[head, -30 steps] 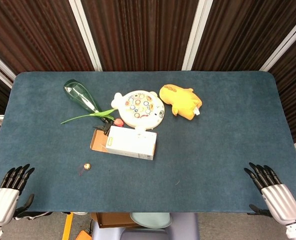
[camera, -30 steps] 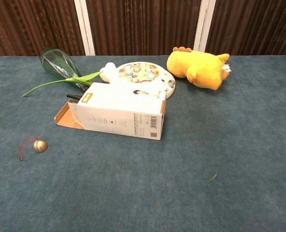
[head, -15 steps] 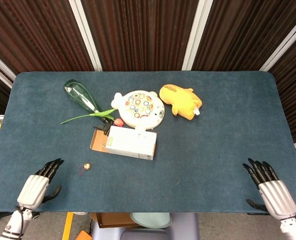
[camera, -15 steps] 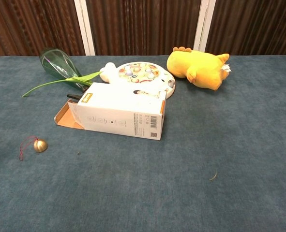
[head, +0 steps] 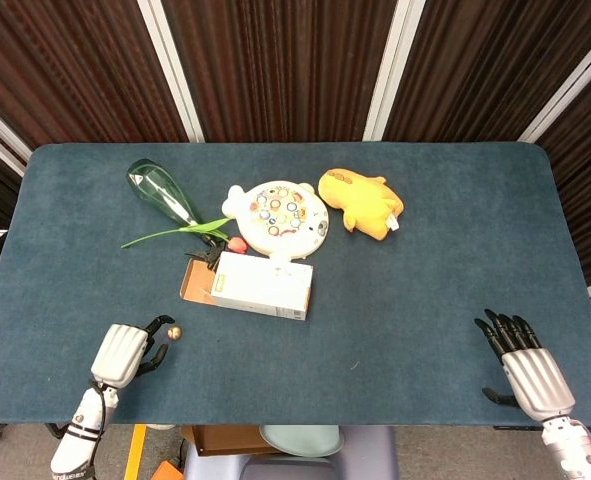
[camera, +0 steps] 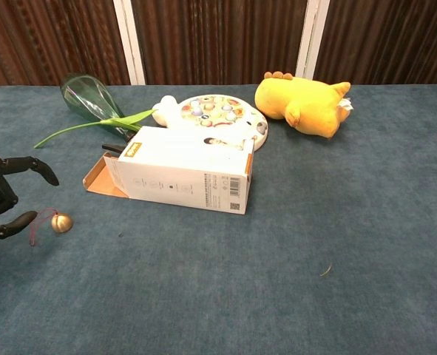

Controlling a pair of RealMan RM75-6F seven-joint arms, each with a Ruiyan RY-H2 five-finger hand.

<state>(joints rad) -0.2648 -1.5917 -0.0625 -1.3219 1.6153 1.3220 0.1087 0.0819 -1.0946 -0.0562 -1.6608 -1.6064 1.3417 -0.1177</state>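
Two hands show in the head view. The left hand (head: 123, 353) sits over the near left part of the table (head: 435, 250), fingers curled forward and apart, holding nothing; its dark fingertips lie just beside the small gold bell (head: 174, 332), and I cannot tell whether they touch it. The right hand (head: 523, 365) rests near the near right edge, fingers spread and empty, well apart from everything else. Judging by this, the reach for the bell is nearly made but the grasp is not: the bell lies on the cloth, unlifted. Further back lie the white carton (head: 262, 285) on its side with a brown flap open, the green glass vase (head: 161, 192) tipped over with a leafy stem, the round fishing-game toy (head: 278, 214) and the yellow plush toy (head: 363, 202).

From the chest view, only the left hand (camera: 0, 200) appears, at the left edge, thumb and finger apart like an open pincer, with the bell (camera: 61, 222) and its red cord just beside the lower fingertip, not pinched. The right hand is out of this view. The carton (camera: 181, 171) shows small print, a square code and an orange logo at one corner; none of it is legible. No other writing can be read.
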